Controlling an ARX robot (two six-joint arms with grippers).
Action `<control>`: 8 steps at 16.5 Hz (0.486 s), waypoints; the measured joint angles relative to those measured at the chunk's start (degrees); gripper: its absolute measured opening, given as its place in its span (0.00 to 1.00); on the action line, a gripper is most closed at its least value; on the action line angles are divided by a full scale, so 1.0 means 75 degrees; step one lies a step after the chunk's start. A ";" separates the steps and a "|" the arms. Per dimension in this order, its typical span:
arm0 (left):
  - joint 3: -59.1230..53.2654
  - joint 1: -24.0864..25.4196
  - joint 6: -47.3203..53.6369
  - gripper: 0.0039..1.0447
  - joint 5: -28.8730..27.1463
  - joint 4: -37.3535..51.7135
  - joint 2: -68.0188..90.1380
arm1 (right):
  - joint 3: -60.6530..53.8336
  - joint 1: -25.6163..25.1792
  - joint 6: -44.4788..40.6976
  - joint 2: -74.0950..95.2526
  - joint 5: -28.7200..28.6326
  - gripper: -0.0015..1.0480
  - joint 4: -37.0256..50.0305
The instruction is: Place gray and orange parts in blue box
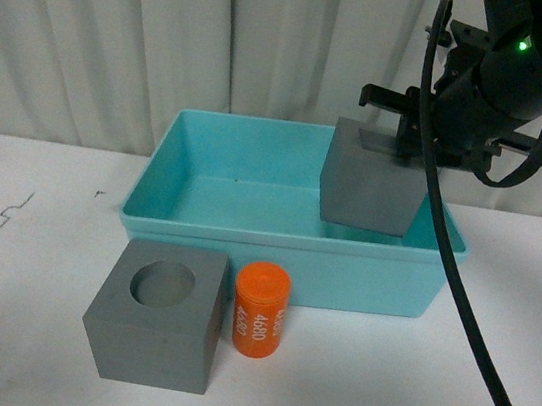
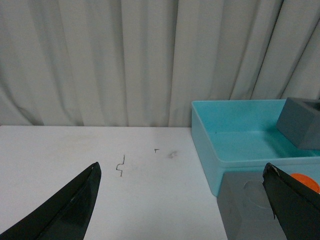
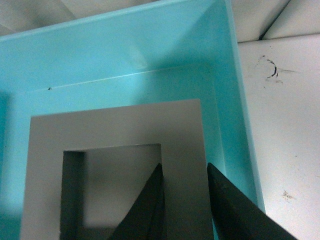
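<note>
My right gripper (image 1: 401, 141) is shut on one wall of the gray cube with the square recess (image 1: 375, 182) and holds it above the right part of the blue box (image 1: 188, 222). In the right wrist view the cube (image 3: 115, 130) hangs over the box floor (image 3: 125, 85), one finger inside the recess, one outside. The gray cube with the round hole (image 1: 159, 314) and the orange cylinder printed "4680" (image 1: 261, 310) stand on the table in front of the box. My left gripper (image 2: 182, 200) is open and empty, above the table left of the box (image 2: 235, 145).
The white table (image 1: 11, 328) carries small dark marks at the left (image 1: 12, 212). A pale curtain (image 1: 123, 31) hangs behind. A black cable (image 1: 471, 292) runs from the right arm down across the box's right end.
</note>
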 joint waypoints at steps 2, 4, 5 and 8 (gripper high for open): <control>0.0000 0.0000 0.0000 0.94 0.0000 0.0000 0.0000 | 0.0052 0.0041 0.0055 0.0017 0.0134 0.40 -0.0064; 0.0000 0.0000 -0.0003 0.94 0.0000 0.0000 0.0000 | 0.0125 0.0041 0.0114 0.0015 0.0219 0.61 -0.0006; 0.0003 0.0000 0.0000 0.94 0.0000 0.0000 0.0000 | 0.0090 0.0038 0.0219 0.0012 0.0254 0.72 0.0149; 0.0000 0.0000 -0.0003 0.94 0.0000 0.0000 0.0000 | -0.0609 -0.0003 0.0417 -0.0667 0.0341 0.95 0.1017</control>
